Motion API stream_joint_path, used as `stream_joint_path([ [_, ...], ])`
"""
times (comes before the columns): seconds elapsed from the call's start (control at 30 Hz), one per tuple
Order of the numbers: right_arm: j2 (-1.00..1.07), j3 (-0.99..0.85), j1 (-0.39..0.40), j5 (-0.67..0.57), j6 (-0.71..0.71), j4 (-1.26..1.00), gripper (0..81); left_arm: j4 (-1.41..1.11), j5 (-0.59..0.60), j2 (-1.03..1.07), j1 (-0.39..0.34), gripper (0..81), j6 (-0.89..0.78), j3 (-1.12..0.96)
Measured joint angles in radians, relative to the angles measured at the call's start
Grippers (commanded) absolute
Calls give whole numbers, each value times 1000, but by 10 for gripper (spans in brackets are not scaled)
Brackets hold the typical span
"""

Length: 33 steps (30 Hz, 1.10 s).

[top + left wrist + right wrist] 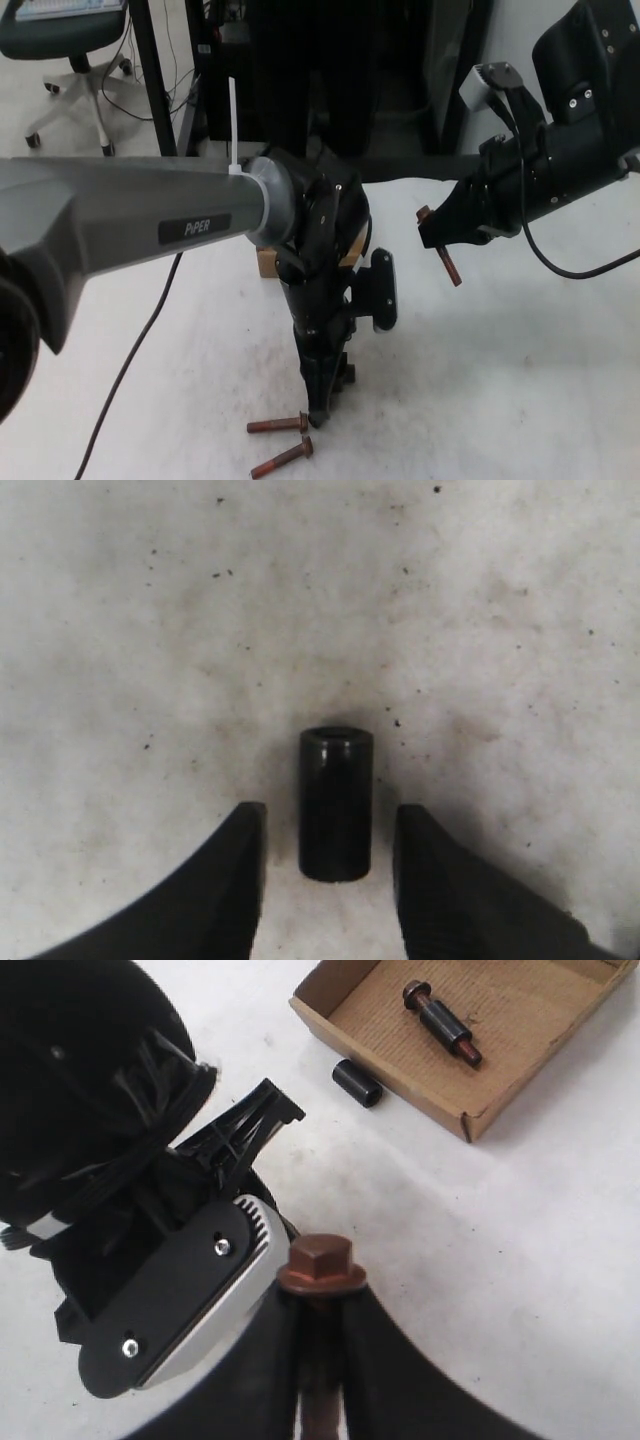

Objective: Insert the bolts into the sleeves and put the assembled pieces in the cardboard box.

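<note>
While one assembled piece (440, 1022) already lies in the cardboard box (430, 1100), the right gripper (320, 1380) grips a rusty bolt (320, 1268) in the air, the open left gripper (330, 830) straddles a black sleeve (336, 800) without touching it, and two loose bolts (278, 425) and a spare sleeve (357, 1082) beside the box remain.

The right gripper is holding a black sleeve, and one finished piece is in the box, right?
Not quite. The right gripper holds a rusty bolt, not a black sleeve; the right wrist view shows it. One assembled piece does lie in the cardboard box.
</note>
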Motion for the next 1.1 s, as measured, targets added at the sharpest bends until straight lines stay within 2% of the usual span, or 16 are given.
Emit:
stream_joint_path([
  [0.23, 0, 0, 0, 0, 0, 0, 8, -22, 68, 1, 0, 394, -27, 0],
  [0.8, 0, 0, 0, 0, 0, 0, 8, -5, 12, 1, 0, 394, -33, 0],
  [1.1, 0, 0, 0, 0, 0, 0, 8, -10, 51, 1, 0, 394, -36, 0],
])
